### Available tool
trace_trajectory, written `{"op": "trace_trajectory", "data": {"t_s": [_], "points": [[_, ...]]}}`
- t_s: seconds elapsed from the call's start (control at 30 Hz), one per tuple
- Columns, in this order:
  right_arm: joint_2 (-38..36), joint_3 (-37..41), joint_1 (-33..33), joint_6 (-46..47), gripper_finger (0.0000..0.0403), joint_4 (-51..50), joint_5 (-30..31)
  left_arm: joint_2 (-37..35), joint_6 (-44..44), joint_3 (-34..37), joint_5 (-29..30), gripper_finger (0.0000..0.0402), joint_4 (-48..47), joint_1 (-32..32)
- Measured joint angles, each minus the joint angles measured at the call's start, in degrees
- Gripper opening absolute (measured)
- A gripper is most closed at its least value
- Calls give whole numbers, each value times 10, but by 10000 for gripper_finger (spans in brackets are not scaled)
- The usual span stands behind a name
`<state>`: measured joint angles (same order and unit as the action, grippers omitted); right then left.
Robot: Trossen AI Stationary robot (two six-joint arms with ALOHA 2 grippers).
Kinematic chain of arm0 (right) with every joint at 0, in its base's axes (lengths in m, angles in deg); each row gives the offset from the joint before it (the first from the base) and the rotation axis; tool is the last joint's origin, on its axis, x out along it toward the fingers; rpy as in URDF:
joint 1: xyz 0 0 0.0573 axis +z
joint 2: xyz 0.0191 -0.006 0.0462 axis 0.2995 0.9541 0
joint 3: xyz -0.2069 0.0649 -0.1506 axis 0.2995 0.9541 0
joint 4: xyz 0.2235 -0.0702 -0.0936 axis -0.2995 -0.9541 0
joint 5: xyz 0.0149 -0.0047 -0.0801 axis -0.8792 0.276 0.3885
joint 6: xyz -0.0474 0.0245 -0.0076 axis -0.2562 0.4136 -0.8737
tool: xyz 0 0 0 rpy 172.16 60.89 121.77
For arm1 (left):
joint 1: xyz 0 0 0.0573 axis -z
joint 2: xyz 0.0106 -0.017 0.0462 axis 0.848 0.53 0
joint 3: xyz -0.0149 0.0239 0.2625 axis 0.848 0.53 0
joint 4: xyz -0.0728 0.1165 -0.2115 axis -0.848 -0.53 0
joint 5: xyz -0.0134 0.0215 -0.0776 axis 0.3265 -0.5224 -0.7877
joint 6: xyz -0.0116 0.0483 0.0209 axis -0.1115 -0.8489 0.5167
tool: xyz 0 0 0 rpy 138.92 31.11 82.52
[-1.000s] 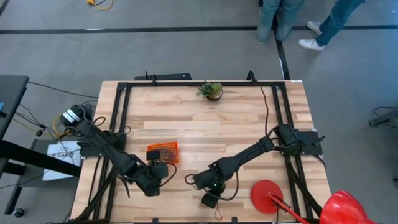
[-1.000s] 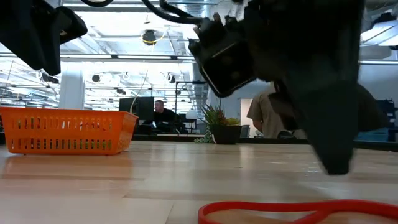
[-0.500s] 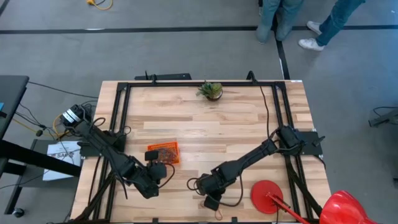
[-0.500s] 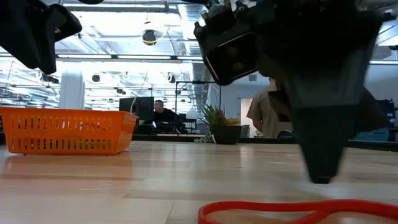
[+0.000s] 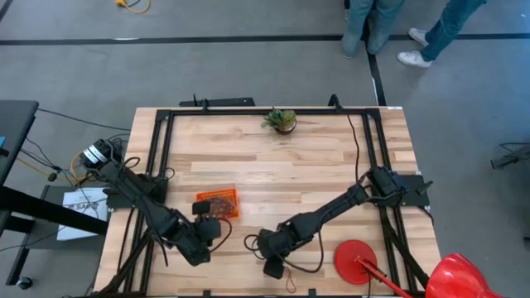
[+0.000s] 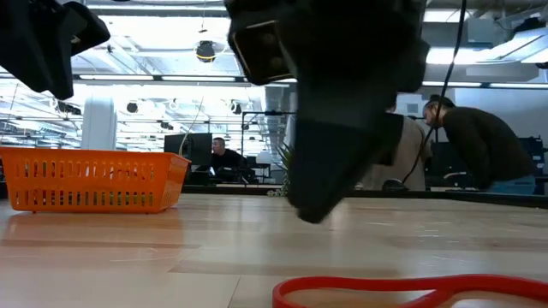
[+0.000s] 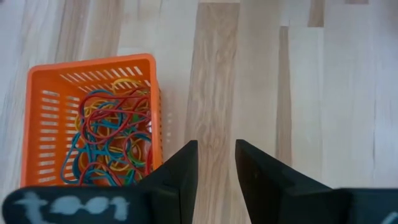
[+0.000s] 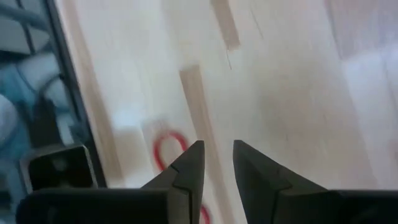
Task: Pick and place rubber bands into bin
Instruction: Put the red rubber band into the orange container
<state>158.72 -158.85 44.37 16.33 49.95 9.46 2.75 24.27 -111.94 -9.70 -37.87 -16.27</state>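
Hanging over the front part of the desk, the right gripper shows its jaws parted by a narrow gap with nothing between them, and past its tips a red rubber band lies flat on the wood close to the desk's front edge and the dark frame there. The same loop appears in the low view as a red curve on the boards below the dark mass of the arm. The left gripper waits just beside the bin, its jaws likewise slightly apart and empty, pointing at bare wood next to the basket's wall. The bin itself sits left of centre toward the front of the desk, and it already holds a tangle of rubber bands in red, blue, green and yellow. Judging from this, the work looks well along and the step in hand is the approach for one more pick: the right arm is lining up on the stray red band. The next move would call for bringing the tips down over a strand of the loop, closing on it against the wood, then carrying it leftward to the basket. A thin, floppy band lying flat may slip out of the jaws, so a low, square descent seems needed.
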Motion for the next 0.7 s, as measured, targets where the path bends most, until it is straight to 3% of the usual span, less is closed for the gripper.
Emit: {"op": "trace_trajectory", "data": {"t_s": [0.1,0.23,0.33,0.43,0.6,0.7], "points": [[0,0,-5,1,79,5,-30,0,6,0,0,98,0,5],[0,0,6,21,79,-68,-88,0,14,0,2,98,0,15],[0,0,21,45,79,-114,-86,0,19,0,18,98,0,20],[0,0,36,70,79,-84,-86,0,21,0,30,98,0,20],[0,0,50,55,79,-78,-12,0,21,0,44,98,0,20],[0,0,44,69,79,-101,-7,0,21,0,54,98,0,20]]}}
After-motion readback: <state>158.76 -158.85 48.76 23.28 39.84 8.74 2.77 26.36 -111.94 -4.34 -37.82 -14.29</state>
